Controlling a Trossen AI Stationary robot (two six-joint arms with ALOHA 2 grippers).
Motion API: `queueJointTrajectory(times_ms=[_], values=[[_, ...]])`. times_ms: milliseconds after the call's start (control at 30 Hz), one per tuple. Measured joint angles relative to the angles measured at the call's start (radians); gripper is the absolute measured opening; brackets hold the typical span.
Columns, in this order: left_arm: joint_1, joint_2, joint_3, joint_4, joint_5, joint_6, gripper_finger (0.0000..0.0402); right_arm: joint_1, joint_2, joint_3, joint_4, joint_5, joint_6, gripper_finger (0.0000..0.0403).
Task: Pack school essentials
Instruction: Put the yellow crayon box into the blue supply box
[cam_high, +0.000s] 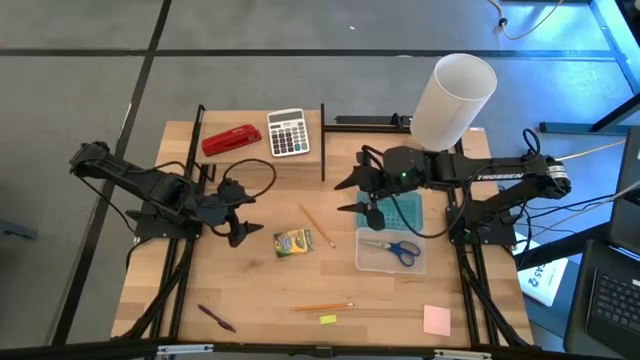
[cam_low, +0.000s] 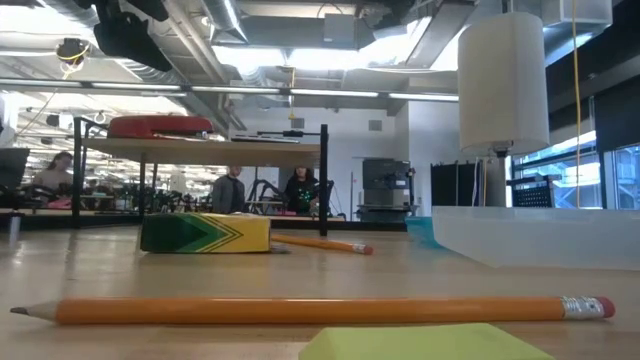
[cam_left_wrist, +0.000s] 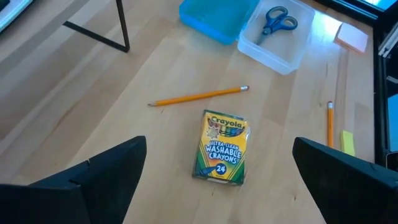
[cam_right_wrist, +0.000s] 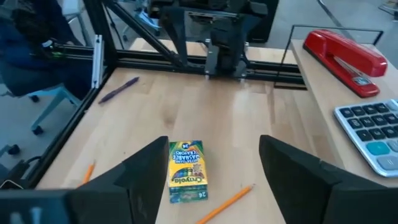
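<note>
- Two grippers are mine. My right gripper (cam_high: 368, 193) hangs above the counter (cam_high: 260, 280) just beside the clear bin (cam_high: 391, 262), over the blue lid (cam_high: 408, 211), and its fingers stand apart with nothing between them.
- My left gripper (cam_high: 238, 212) waits on the left side of the counter, near the crayon box (cam_high: 292, 241), its fingers spread wide and empty.
- Blue-handled scissors (cam_high: 391, 247) lie inside the clear bin, flat on its floor.
- The crayon box lies flat on the wood, between my two grippers; in the left wrist view it sits between my fingers (cam_left_wrist: 93, 180) but well beyond them.
- One orange pencil (cam_high: 317, 225) lies slanted just beside the crayon box, apart from it.
- A second orange pencil (cam_high: 322, 307) lies near the front edge, with the small yellow piece (cam_high: 328, 319) just beside it.
- The dark purple pen (cam_high: 216, 318) lies at the front left corner, well apart from the rest.
- The pink note pad (cam_high: 436, 320) lies at the front right, close to the bin but outside it.
- On the raised shelf at the back stand the red stapler (cam_high: 231, 140) and the grey calculator (cam_high: 288, 132), side by side.
- A white cylinder (cam_high: 453, 100) stands at the back right, above my right arm.
- Across the room in the low view, people (cam_low: 232, 190) stand far behind the counter.
</note>
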Motion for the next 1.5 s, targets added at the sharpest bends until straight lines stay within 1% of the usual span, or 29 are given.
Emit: queueJointTrajectory(times_ms=[100,300,467,767,867,933,1067,1133,1267,1433,1500], values=[[0.0,0.0,0.0,0.0,0.002,0.057,0.0399,0.0,0.0,0.0,0.013,-0.008,-0.002,0.0253],[0.0,0.0,0.0,0.045,0.08,0.208,0.0399,0.0,0.003,0.0,0.01,-0.007,-0.011,0.0253],[0.0,0.001,0.0,0.036,0.124,0.304,0.0399,0.0,0.003,0.0,0.01,-0.007,-0.003,0.0253],[0.001,0.001,0.0,0.036,0.114,0.306,0.0399,0.0,0.003,0.0,0.01,-0.007,0.013,0.0253],[0.002,0.001,0.0,0.037,0.114,0.306,0.0399,-0.001,0.003,0.0,0.017,-0.006,-0.004,0.0253],[0.001,0.001,0.0,0.037,0.114,0.306,0.0399,0.0,0.003,0.0,0.034,-0.005,-0.036,0.0253],[0.001,0.001,0.0,0.037,0.114,0.306,0.0399,0.0,0.016,0.0,0.118,0.044,-0.147,0.0253],[0.002,0.001,0.0,0.037,0.114,0.306,0.0399,-0.002,0.035,0.0,0.142,0.021,-0.187,0.0253],[0.001,0.001,0.0,0.037,0.113,0.306,0.0399,-0.002,0.102,0.0,0.178,-0.085,-0.214,0.0253],[0.001,0.001,0.0,0.037,0.113,0.306,0.0399,0.0,0.182,0.0,0.222,-0.095,-0.212,0.0253],[0.002,0.001,0.0,0.037,0.113,0.306,0.0399,-0.001,0.213,0.0,0.226,-0.12,-0.208,0.0253]])
